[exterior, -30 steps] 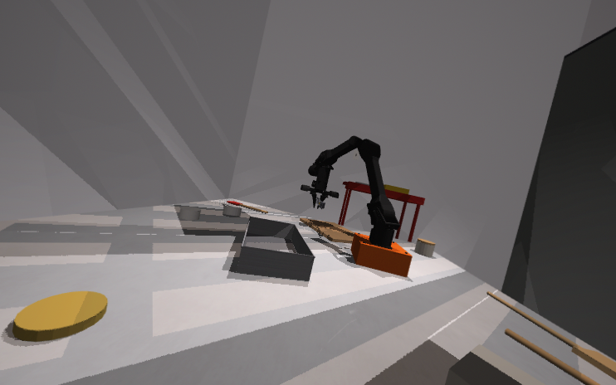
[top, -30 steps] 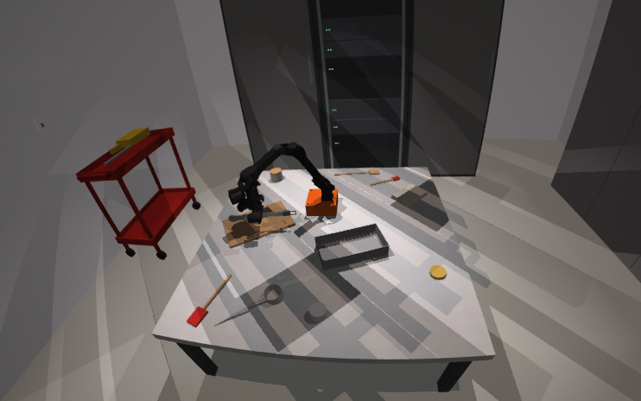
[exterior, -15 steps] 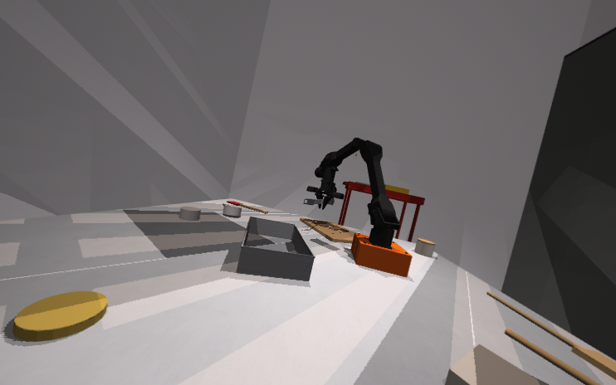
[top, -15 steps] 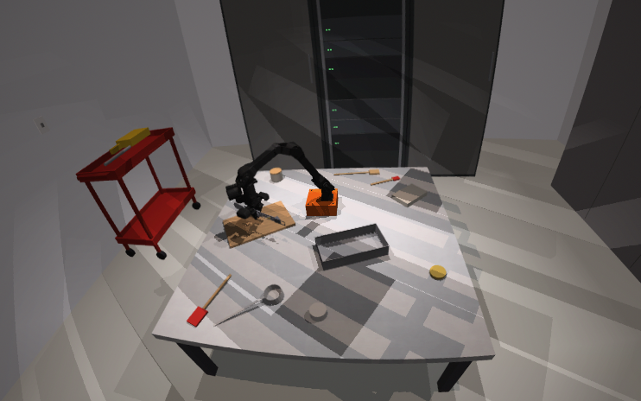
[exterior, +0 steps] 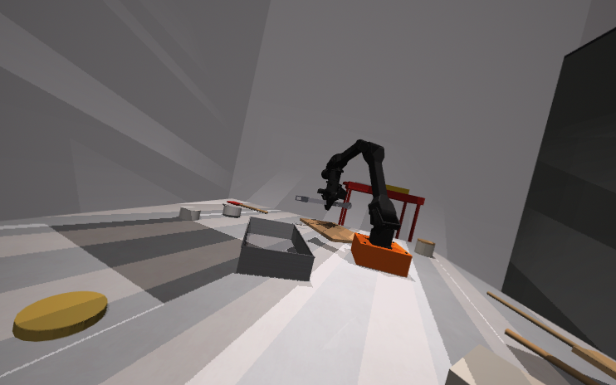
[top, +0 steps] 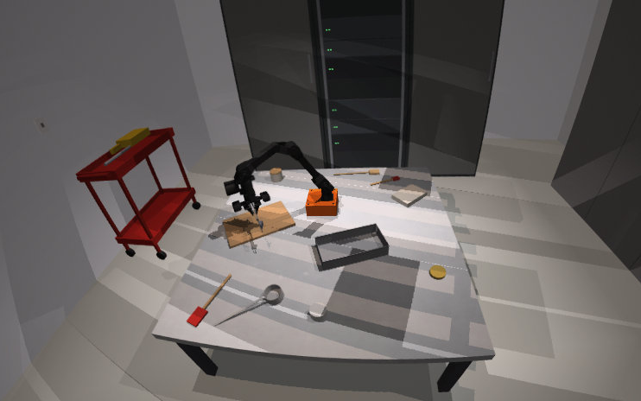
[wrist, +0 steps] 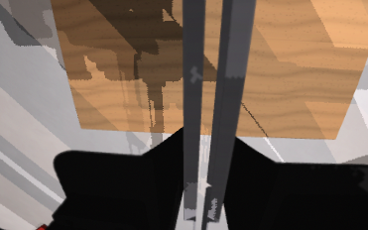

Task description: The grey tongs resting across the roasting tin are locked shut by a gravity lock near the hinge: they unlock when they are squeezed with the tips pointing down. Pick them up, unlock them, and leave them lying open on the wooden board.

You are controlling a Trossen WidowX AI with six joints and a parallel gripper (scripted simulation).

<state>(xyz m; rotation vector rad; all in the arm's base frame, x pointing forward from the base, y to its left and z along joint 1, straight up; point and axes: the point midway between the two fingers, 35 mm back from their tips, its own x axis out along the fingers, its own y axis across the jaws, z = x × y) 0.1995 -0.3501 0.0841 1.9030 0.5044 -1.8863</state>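
My gripper (top: 255, 207) (exterior: 330, 201) (wrist: 202, 130) is shut on the grey tongs (top: 258, 222) (exterior: 306, 199) (wrist: 193, 74) and holds them in the air over the wooden board (top: 283, 217) (exterior: 344, 234) (wrist: 302, 74). In the exterior view the tongs lie about level, clear of the board. In the wrist view their two arms run side by side away from my fingers, with a narrow gap between them. The dark grey roasting tin (top: 377, 244) (exterior: 274, 260) stands to the right of the board with nothing across it.
The arm's orange base (top: 321, 204) (exterior: 379, 255) stands behind the tin. A red spatula (top: 199, 314), a metal sieve (top: 268, 295) and a small white cup (top: 318, 311) lie at the table's front. A yellow disc (top: 437, 271) (exterior: 59, 313) lies at the right. A red cart (top: 134, 189) stands left of the table.
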